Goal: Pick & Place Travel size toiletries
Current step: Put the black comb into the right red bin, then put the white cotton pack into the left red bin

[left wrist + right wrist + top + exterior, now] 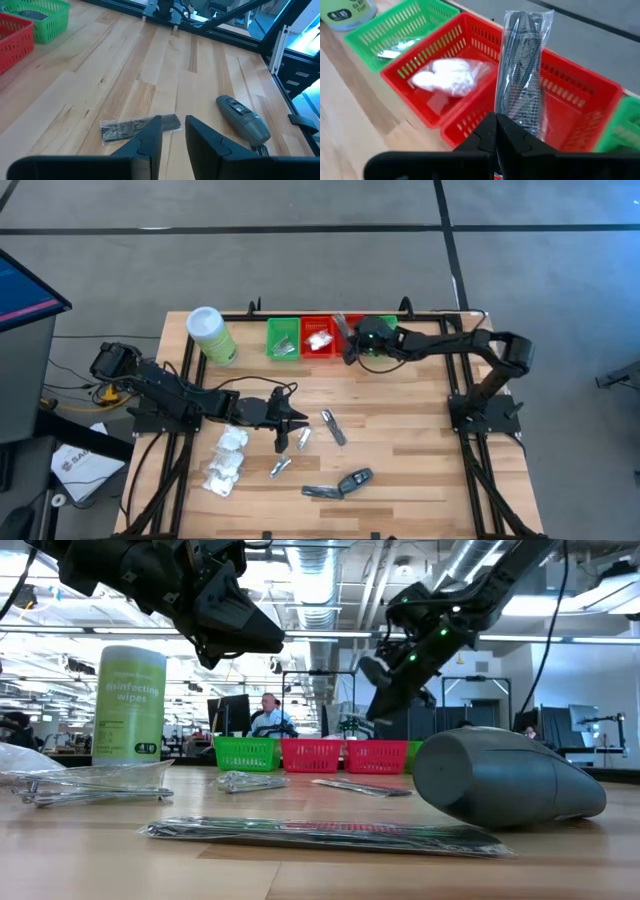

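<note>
The toiletries lie on the wooden table's near left part in the high view: white puffy packets [228,460], silver foil sachets [300,438] [333,427] [280,468], a dark comb in a clear packet [322,492] [137,127] and a grey oblong piece [355,480] [242,120]. My left gripper [295,425] [173,120] hangs open above the table near a silver sachet, raised in the low view [265,640]. My right gripper [350,348] [496,117] is shut on a clear packet with a dark comb [520,60] above a red tray [580,95]. My right gripper pinches the clear comb packet between its two fingers at the end nearest the wrist [512,112]. The fingers come slanting from the table's right. The packet sticks out beyond the fingertips, lifted clear above the red tray.
Along the far edge stand a green tray [283,338] with silver sachets, a red tray [320,338] [415,85] holding a white packet, a second red tray and another green one [390,332]. A tall light-green canister [210,335] stands far left. Bare wood lies to the right [420,440].
</note>
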